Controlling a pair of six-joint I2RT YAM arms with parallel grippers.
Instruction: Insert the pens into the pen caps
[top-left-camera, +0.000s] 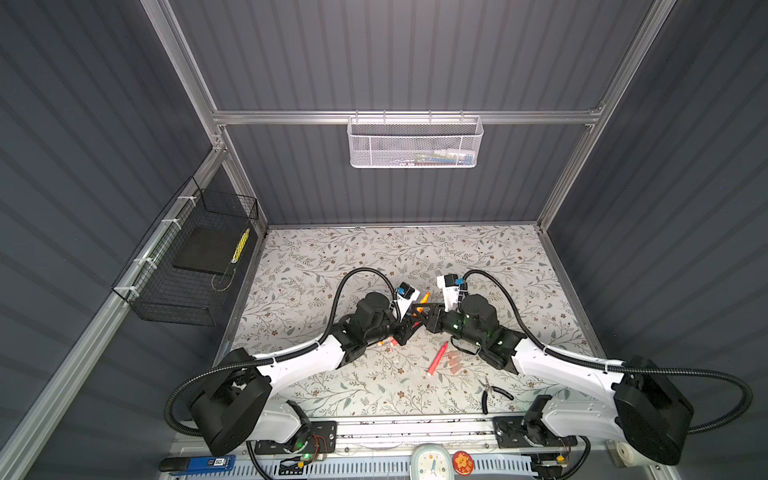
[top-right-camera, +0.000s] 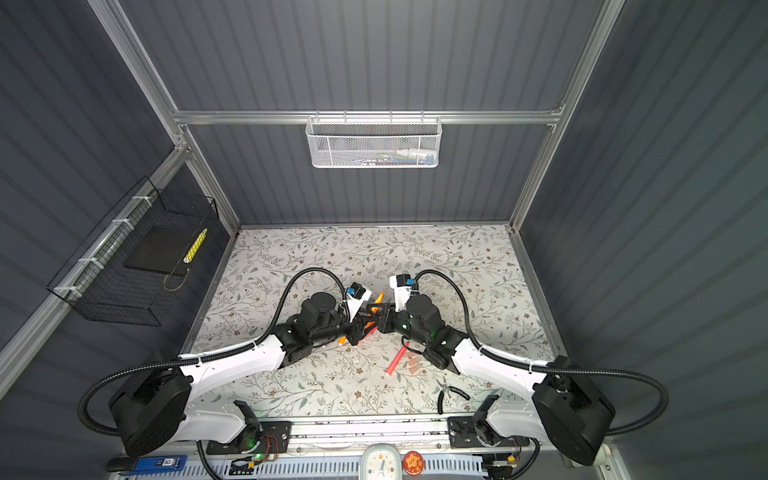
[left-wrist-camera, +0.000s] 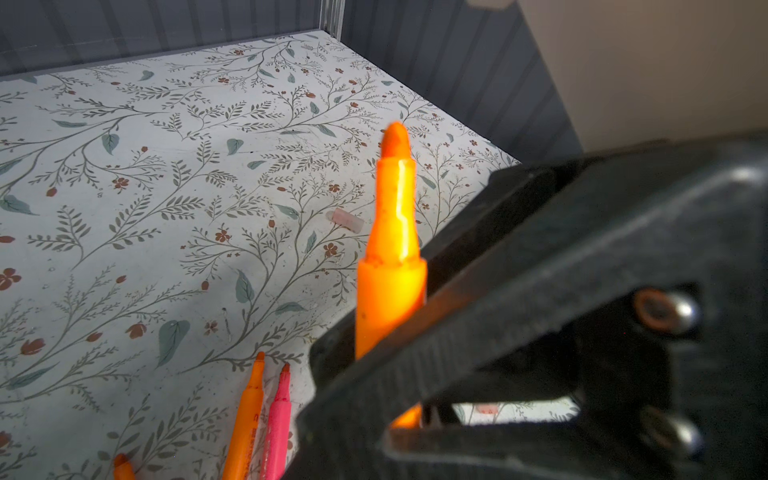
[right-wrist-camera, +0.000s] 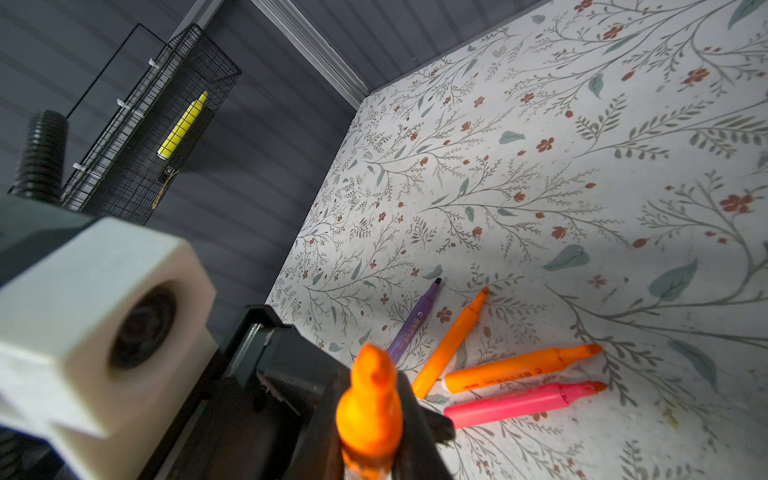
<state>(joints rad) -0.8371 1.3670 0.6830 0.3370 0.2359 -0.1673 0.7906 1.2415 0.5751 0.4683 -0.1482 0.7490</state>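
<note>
Clamping an orange pen near its bare tip, the right gripper sits tip to tip with the left gripper at mid-frame. Whether the left one grips the pen, I cannot tell. Caps lie lower right of centre on the worktop.

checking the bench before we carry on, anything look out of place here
Black-handled pliers lie on the table near its front edge, on the right side, and look unrelated to the task. One pen cap also lies by itself in the left wrist view.
</note>
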